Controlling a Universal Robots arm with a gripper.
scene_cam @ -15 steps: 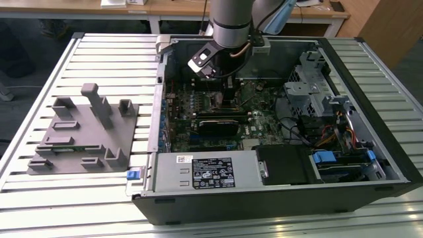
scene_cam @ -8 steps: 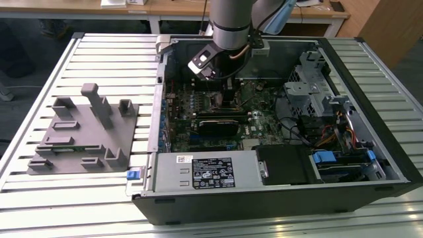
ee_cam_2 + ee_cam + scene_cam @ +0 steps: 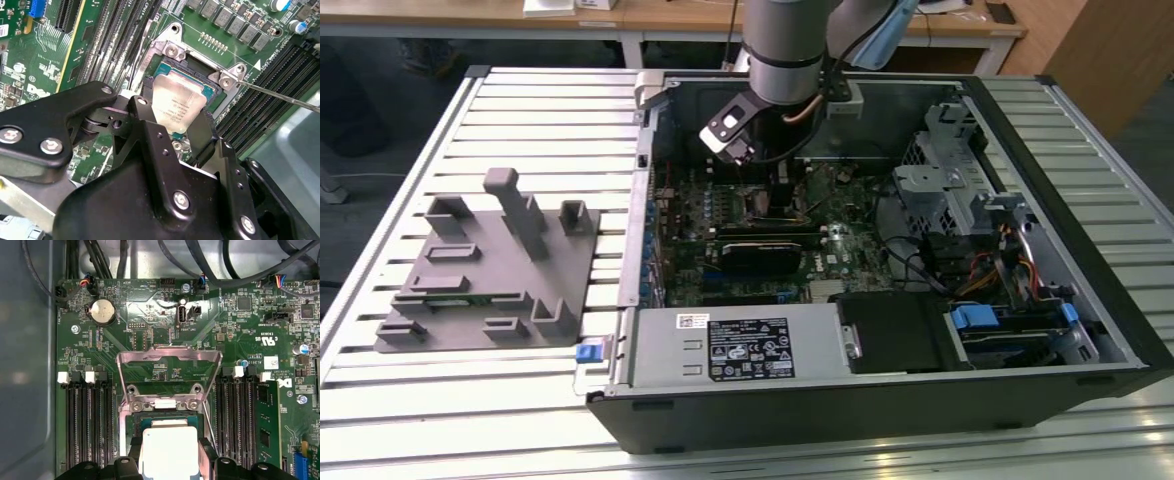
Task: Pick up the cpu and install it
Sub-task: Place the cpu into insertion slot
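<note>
Fingers (image 3: 150, 134) on pale silvery cpu (image 3: 178, 106)

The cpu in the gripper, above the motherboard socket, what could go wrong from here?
1. The cpu sits gripped between the gripper's fingers right over the socket. If it is slightly tilted or off-square, it could seat crooked and perhaps harm the contacts.
2. The open load plate and the thin lever wire lie close by, so the fingers might catch on them.
</note>
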